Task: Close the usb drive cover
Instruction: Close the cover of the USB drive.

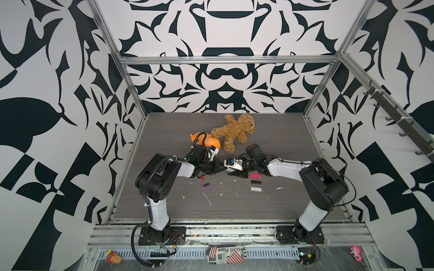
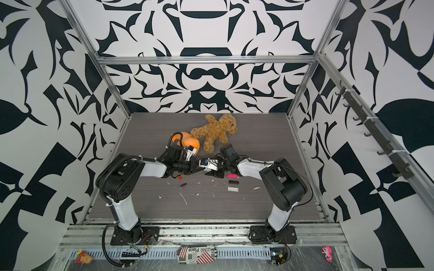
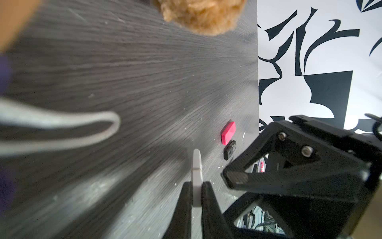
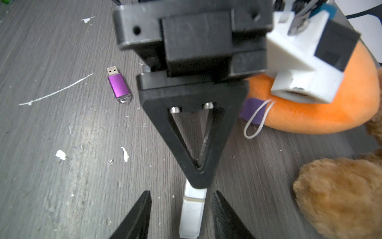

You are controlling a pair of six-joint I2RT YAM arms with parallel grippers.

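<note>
Between the two arms, above the middle of the grey wood-grain surface [image 1: 234,206], your left claw [image 3: 196,184] is pinched tight on one end of a slim pale grey-white plastic usb drive [image 4: 192,215], holding it out toward the other arm. Your right claw [image 4: 184,193] stands spread on either side of the drive's far end, with a gap showing on both sides, so it grips nothing. A thin seam crosses the drive's body and no metal plug shows, so I judge this cover is seated and the work on this drive is done, bar setting it down. A small purple metallic usb drive [image 4: 118,85] lies on the surface near the left arm with its silver plug bare. That one looks left to do, and I can't pick out its cover.
</note>
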